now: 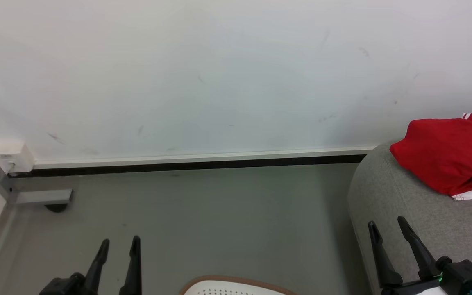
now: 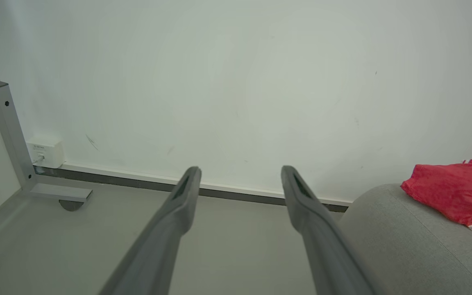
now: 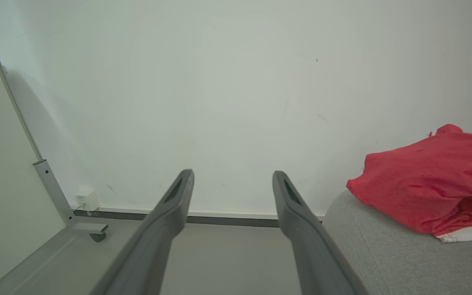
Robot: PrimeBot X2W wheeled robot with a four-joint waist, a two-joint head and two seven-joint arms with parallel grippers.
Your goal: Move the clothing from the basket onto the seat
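Clothing [image 1: 445,155] lies heaped on the seat [image 1: 391,200] by a white wall [image 1: 219,82]; left hand [image 1: 121,240] and right hand [image 1: 386,221] spread.

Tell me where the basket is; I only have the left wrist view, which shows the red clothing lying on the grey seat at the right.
Observer: The head view shows the basket at its bottom edge, brown rim up, between the left pincer and the right pincer.
Operator: Is the right pincer holding anything?
Observer: No. It is open and empty, in front of the near part of the seat and apart from the clothing.
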